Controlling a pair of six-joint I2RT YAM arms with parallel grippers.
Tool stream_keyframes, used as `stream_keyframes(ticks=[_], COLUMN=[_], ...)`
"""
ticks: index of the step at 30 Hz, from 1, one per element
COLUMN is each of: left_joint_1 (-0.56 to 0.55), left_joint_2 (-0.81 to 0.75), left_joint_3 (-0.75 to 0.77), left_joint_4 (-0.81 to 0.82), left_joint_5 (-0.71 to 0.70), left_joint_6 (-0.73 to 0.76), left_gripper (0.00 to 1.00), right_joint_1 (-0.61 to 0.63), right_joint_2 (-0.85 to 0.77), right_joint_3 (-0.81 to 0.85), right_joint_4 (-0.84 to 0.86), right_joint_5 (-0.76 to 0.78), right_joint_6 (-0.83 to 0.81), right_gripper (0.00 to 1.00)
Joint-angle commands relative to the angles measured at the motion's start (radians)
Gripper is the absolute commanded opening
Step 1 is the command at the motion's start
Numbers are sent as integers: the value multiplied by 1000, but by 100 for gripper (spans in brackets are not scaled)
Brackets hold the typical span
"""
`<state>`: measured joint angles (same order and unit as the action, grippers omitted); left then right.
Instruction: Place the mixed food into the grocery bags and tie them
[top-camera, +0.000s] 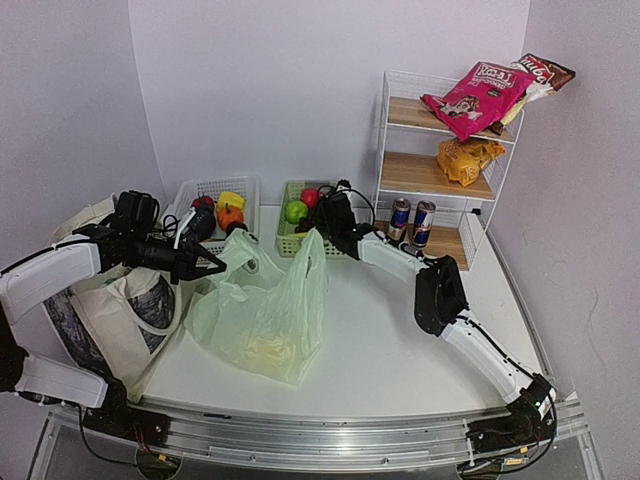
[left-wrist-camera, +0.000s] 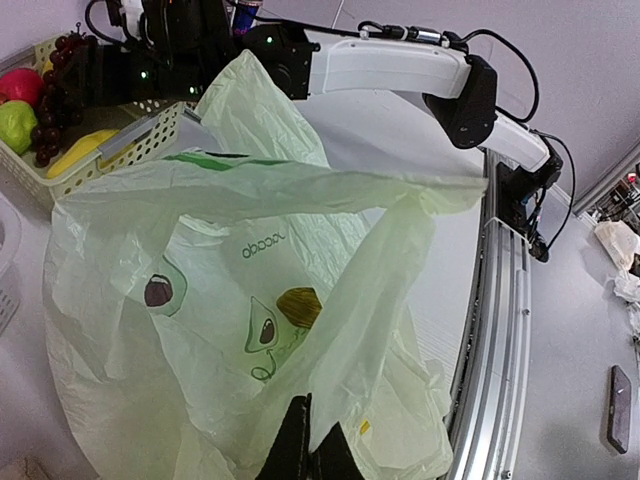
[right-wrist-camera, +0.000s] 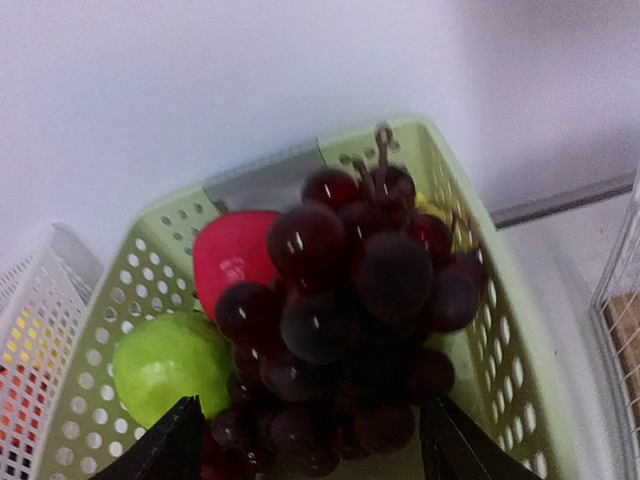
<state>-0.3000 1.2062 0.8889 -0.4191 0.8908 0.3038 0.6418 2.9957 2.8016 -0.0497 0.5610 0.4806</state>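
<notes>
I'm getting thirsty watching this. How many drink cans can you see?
2. The left can and the right can stand side by side on the bottom shelf of the wire rack. Others may be hidden out of sight.

Two bags (top-camera: 265, 315), two baskets (top-camera: 295, 243), two drink cans (top-camera: 400, 218), three snack packets (top-camera: 478, 95) at upper right, one grape bunch (right-wrist-camera: 350, 300), one green apple (right-wrist-camera: 170, 365)
</notes>
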Motion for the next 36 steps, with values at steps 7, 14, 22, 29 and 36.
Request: stream_keyframes(ticks=[7,14,22,29,36], left_joint_1=[22,34,34,34,35], left_joint_2=[43,42,34,5,-22], left_joint_3=[48,61,70,51,32], left_joint_4=[16,-5,3,28,38], left_joint_5=[30,16,12,7,-11], left_joint_6=[-15,-5,-1,-24,-43], left_gripper=[0,0,0,0,0], right_joint_1=[-3,-7,-6,-10,-2], right_joint_2=[96,75,-83,-194,-302], right_joint_3=[-2,-13,-77,-137,-251], right_joint_4=[10,70,168,258,325], right_joint_5=[-126,-126,-180,-361,-360], right_joint_6=[49,57,-33,-50,-78], right_gripper=[47,0,0,0,0])
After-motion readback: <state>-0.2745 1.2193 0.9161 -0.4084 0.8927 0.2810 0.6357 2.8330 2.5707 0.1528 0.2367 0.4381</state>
